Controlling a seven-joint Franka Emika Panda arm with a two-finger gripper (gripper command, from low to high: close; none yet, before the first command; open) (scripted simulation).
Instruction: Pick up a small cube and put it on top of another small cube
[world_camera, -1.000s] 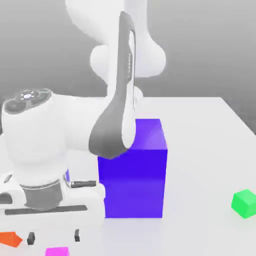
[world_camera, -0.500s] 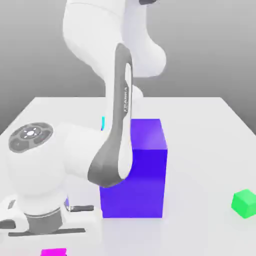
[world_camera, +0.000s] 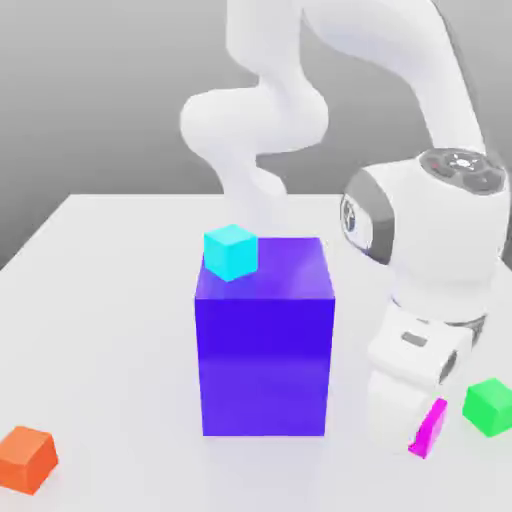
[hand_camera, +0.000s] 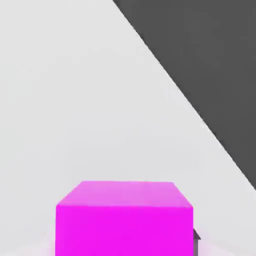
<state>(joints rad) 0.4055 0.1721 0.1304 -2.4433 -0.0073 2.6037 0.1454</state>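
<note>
Four cubes and one big block sit in the exterior view. The gripper (world_camera: 428, 432) hangs at that view's lower right, pinched tight on the small cube (world_camera: 430, 430), a bright magenta-pink piece held clear of the white table (world_camera: 100, 300) and just beside the green cube (world_camera: 489, 406). The white hand covers most of the small cube, so it shows as a thin tilted sliver; the fingers themselves are hard to make out. A cyan cube (world_camera: 231, 251) rests on the top corner of the blue-violet block (world_camera: 264, 350). An orange cube (world_camera: 27, 459) lies at the lower left, well apart from the rest.

From the hand view, the small cube (hand_camera: 125, 217) sits close under the camera, its lower part cut off by the frame. Its top face is flat, even magenta. One dark fingertip (hand_camera: 196, 235) peeks out at its side. Beyond it lies the table (hand_camera: 75, 100), whose edge runs diagonally against dark ground.
</note>
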